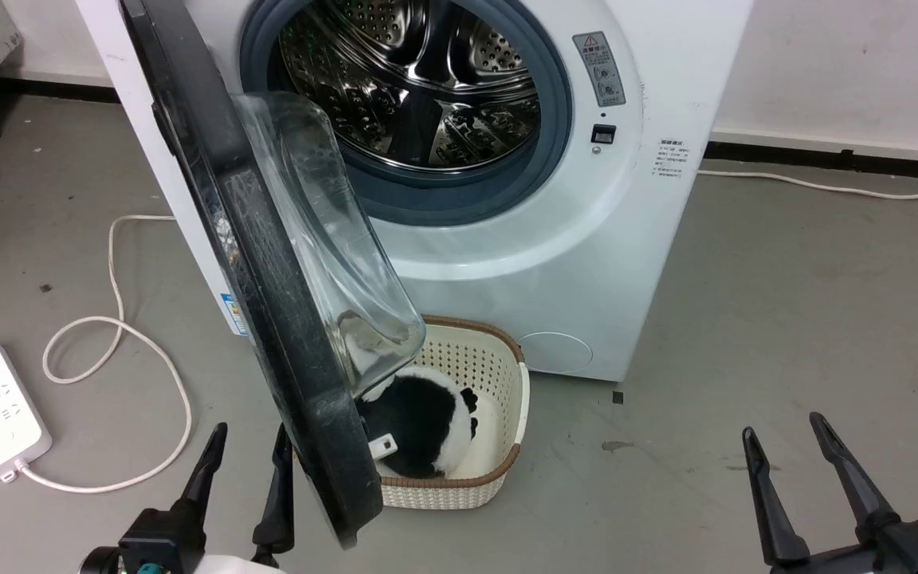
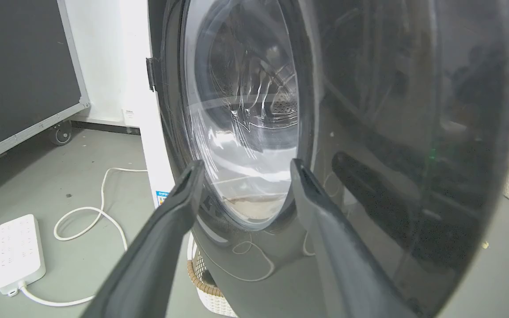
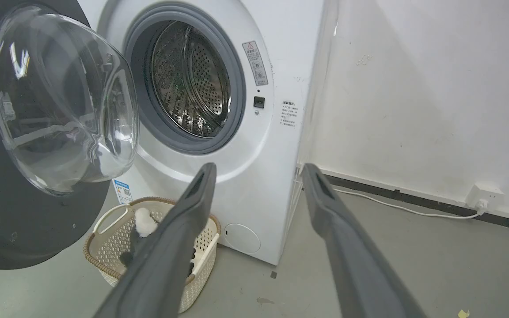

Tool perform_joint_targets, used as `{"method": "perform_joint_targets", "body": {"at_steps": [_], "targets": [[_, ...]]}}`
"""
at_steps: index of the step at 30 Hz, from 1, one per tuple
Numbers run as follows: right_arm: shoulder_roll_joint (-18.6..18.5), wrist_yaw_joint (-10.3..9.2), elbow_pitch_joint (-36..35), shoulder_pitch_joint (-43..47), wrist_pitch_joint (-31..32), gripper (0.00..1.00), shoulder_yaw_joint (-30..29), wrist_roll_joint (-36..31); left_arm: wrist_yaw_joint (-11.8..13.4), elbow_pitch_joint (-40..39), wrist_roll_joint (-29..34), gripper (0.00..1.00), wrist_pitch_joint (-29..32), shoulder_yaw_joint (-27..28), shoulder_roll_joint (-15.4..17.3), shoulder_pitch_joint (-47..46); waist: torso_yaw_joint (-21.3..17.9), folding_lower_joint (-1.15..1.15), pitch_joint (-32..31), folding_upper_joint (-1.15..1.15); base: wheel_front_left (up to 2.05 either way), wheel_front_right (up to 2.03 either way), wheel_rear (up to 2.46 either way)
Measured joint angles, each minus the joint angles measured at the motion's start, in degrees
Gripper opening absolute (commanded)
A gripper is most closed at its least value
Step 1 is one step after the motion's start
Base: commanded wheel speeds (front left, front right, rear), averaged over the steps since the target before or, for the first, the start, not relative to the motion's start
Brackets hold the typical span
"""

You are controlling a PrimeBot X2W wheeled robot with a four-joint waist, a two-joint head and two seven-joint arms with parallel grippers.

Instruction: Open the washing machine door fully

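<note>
Left end effector (image 1: 252, 430), fingers spread, hovers beside the half-swung washing machine door (image 1: 276, 319), about to close its fingers; right end effector (image 1: 780, 424) likewise spread, idle.

The washing machine door (image 1: 268, 279) is a large round panel: a glossy black rim (image 1: 224, 171) surrounds a bulging clear glass bowl (image 1: 331, 239). It is unlatched and stands wide open, hinged at the left edge of the white washing machine (image 1: 586, 263). It is upright and projects outward roughly square to the machine's front, so the head view shows it nearly edge-on. The bowl faces across the machine's front. A white latch tab (image 1: 383, 445) sits on the inner face near the free edge, farthest from the machine.
</note>
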Motion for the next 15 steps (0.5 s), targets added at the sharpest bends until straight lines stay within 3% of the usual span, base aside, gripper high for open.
{"method": "perform_joint_targets", "body": {"at_steps": [1,3,15], "targets": [[0.0,0.0,0.0,-0.02,0.0,1.0,-0.01,0.18,0.32,-0.19,0.0,0.95,0.0,0.02,-0.05,0.0,0.02,0.0,0.0,0.0,0.0,0.0,0.0],[0.0,0.0,0.01,-0.1,0.0,1.0,0.0,0.46,0.71,-0.3,0.0,0.0,0.0,0.11,-0.14,0.0,0.09,0.0,-0.01,0.0,0.0,0.0,0.0],[0.0,0.0,-0.04,-0.13,-0.01,1.0,-0.01,0.9,1.6,-3.72,0.08,0.0,0.0,2.11,-0.24,-0.23,0.69,0.0,-0.62,0.0,0.0,0.0,0.0]]}}
